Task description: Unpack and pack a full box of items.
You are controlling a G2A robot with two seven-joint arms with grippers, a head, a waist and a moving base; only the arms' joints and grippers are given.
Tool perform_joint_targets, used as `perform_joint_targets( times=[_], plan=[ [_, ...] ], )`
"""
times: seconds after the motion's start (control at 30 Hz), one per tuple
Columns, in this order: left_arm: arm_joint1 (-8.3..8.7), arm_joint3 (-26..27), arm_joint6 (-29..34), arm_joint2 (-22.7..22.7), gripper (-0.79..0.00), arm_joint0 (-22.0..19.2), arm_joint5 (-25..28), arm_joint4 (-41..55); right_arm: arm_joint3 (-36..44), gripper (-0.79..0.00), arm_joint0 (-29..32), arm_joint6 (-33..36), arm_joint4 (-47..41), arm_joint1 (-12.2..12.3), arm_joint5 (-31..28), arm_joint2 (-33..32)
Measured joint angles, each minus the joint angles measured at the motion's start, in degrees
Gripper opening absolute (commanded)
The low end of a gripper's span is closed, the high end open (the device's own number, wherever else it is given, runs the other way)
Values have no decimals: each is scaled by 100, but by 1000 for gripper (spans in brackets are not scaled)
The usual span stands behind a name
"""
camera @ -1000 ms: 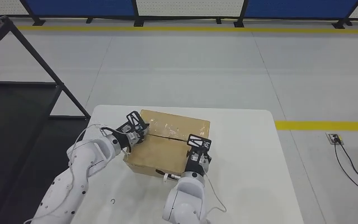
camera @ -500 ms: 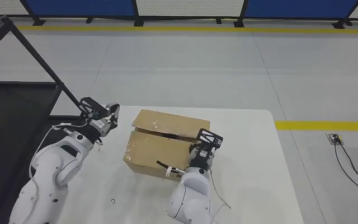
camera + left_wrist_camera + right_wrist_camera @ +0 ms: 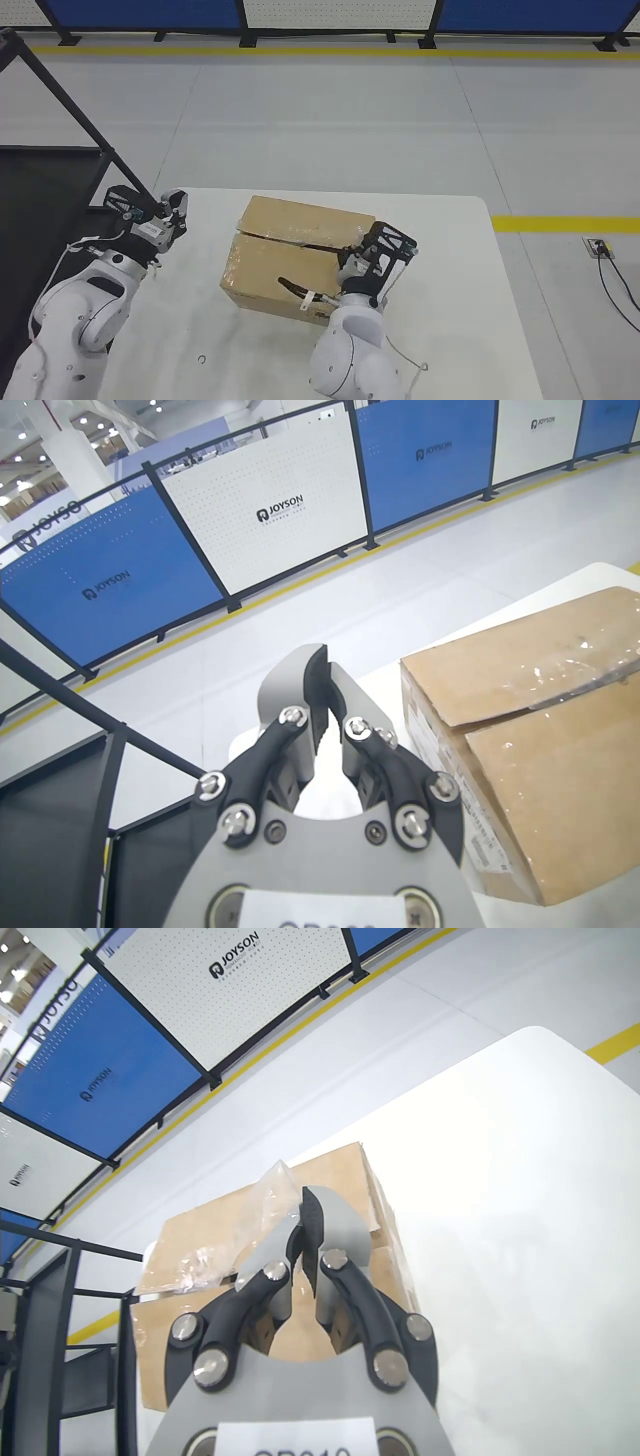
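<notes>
A brown cardboard box [image 3: 290, 270] lies in the middle of the white table [image 3: 450, 300], its two top flaps meeting at a seam. My right gripper [image 3: 388, 245] hovers at the box's right end, shut on a strip of clear tape [image 3: 270, 1200] that lifts off the seam; the box [image 3: 225, 1248] sits just behind its fingers [image 3: 345, 1228]. My left gripper [image 3: 170, 208] hangs over the table's far left corner, apart from the box [image 3: 540, 720]. It [image 3: 325, 672] is shut with nothing between its fingers.
A black metal rack [image 3: 50, 200] stands just off the table's left edge, close to the left arm. A small ring-shaped item [image 3: 202, 359] lies on the table near the front left. The right half of the table is bare white surface.
The left arm has drawn back from the box's left end to the table's far left corner. The right gripper has risen at the box's right end, pulling the tape off the seam.
</notes>
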State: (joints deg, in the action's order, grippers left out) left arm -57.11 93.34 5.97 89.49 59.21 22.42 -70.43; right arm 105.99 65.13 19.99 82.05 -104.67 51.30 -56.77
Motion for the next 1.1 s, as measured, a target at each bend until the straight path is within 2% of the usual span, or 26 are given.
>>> perform_joint_targets(
  times=[0.2, 0.33, 0.77, 0.97, 1.1],
  plan=[
    [-9, -53, -113, 15, -785, 52, -35, 111, 307, -785, 52, -970, -1221, -1, -50, 45],
    [-13, -60, -183, 66, -785, 155, -49, 229, 186, -785, -61, -1301, -1638, -4, 33, 138],
    [-21, -14, -193, 42, -785, 216, -93, 256, 68, -785, 23, -1246, -1700, 32, -43, 84],
    [-39, 45, -152, -95, -785, 184, -137, 168, -53, -785, 4, -743, -1658, 44, 51, 63],
    [-46, 39, -96, -181, -785, 140, -60, 121, 42, -785, 27, -277, -1884, 47, -91, -60]
  ],
)
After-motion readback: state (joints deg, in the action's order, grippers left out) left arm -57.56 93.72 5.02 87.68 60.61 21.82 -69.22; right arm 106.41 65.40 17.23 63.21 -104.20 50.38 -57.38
